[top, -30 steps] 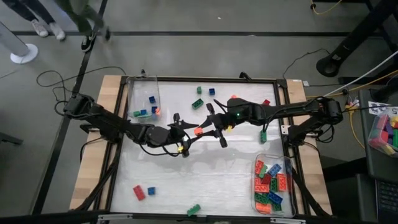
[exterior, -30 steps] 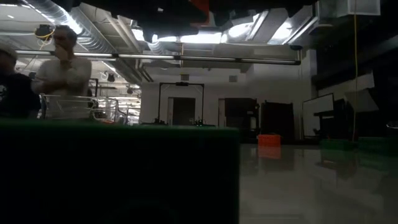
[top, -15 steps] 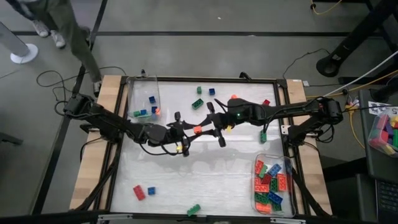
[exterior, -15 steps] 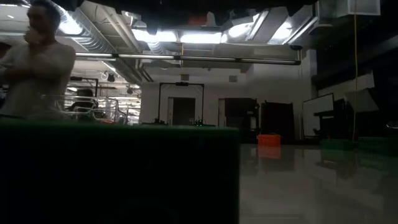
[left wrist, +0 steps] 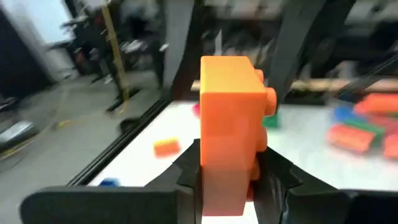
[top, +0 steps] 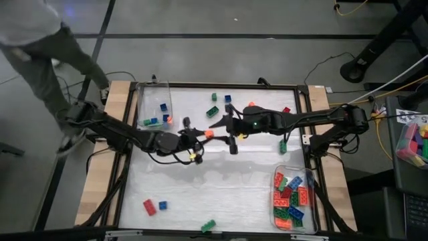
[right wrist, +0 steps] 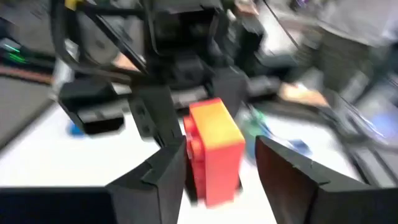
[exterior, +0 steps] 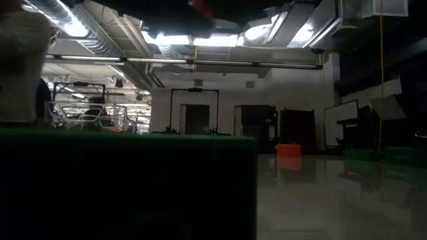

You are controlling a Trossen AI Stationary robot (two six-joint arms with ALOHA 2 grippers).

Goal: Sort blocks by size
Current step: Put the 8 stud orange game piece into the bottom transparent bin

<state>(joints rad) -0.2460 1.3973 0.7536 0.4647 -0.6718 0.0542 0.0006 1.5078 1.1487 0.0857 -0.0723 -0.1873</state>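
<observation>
Mid-table, the left gripper (left wrist: pixel 227 177) clamps an orange block (left wrist: pixel 231 130) (held above the mat), while the right gripper (right wrist: pixel 214 165) stands apart around it. If the left's pinch is shallow, the block may twist and drop among the scattered blocks (top: pixel 212 112)

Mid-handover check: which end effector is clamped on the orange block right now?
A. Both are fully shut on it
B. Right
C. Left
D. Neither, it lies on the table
C. In the left wrist view the left end effector has both fingers pressed against the orange block, while in the right wrist view the right end effector stands with a gap beside the block on one side.
</observation>
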